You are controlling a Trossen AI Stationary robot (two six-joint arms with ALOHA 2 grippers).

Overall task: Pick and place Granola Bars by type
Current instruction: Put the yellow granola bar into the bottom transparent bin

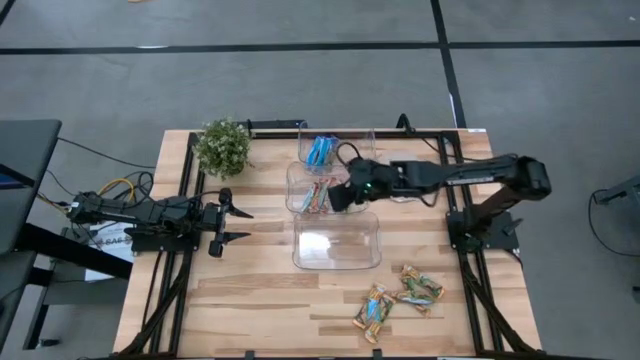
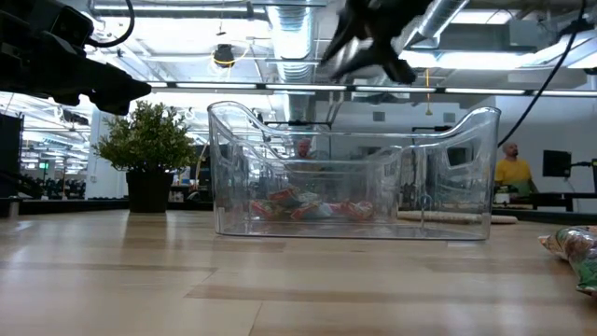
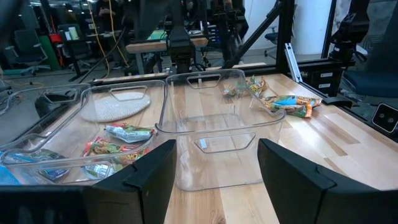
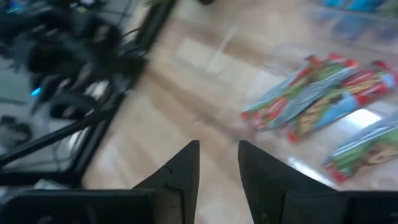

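Observation:
Three clear tubs stand in a row mid-table. The far tub (image 1: pixel 305 135) holds blue Granola Bars (image 1: pixel 321 151), the middle tub (image 1: pixel 292 190) holds red-green ones (image 1: pixel 315 197), and the near tub (image 1: pixel 296 240) has nothing in it. Several tan-orange and light-blue bars (image 1: pixel 400 295) lie loose on the table's near right. My right gripper (image 1: pixel 337 196) hangs above the middle tub's right side, slanting down; in its wrist view its fingers (image 4: pixel 217 146) stand slightly apart with nothing between them, over the red-green bars (image 4: pixel 317 99). My left gripper (image 1: pixel 240 225) waits open at the table's left, pointing level at the tubs (image 3: pixel 216 149).
A small potted plant (image 1: pixel 222 147) stands at the far left of the table. Black frame rails run along the left and right edges (image 1: pixel 465 230). Bare wood lies at the near left. A person in yellow (image 2: pixel 511 168) shows in the room behind.

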